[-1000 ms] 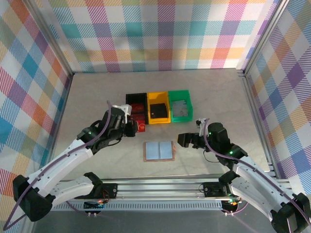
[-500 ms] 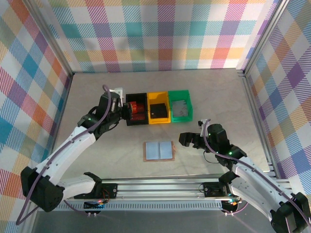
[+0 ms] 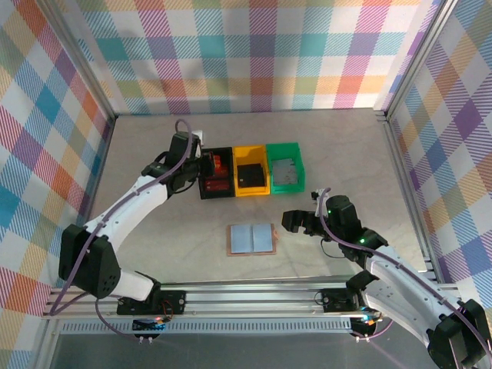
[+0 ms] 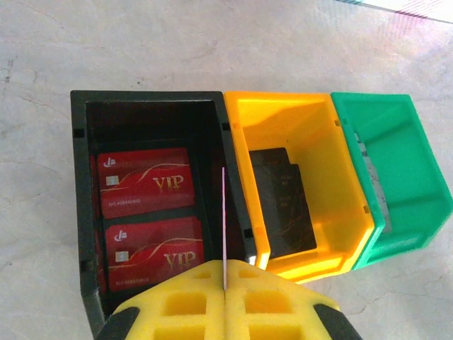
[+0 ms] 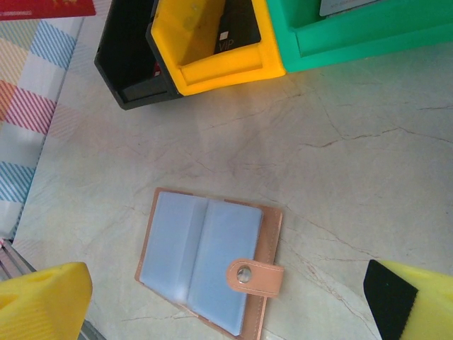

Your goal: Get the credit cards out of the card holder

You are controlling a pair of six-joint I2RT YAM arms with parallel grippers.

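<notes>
Left gripper (image 4: 224, 287) pinches a red card (image 5: 42, 7) over the black bin (image 4: 81, 212). Right gripper (image 3: 294, 223) hangs wide open and empty at the wallet's (image 3: 251, 239) 3 o'clock.

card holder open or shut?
Open: the card holder lies spread flat on the table, pale blue inner pockets up, snap tab unfastened.

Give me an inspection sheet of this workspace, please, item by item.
Surface: pale marbled table, nothing spilled.
Job's things: card holder open and flat, pockets look empty; two red cards in black bin, black cards in yellow bin, grey cards in green bin.
Clutter: nothing seen.
Grippers: left gripper shut on a third red card above the black bin; right gripper open, beside the card holder.
Cables: purple cable along each arm.
Surroundings: checked walls, aluminium frame.
</notes>
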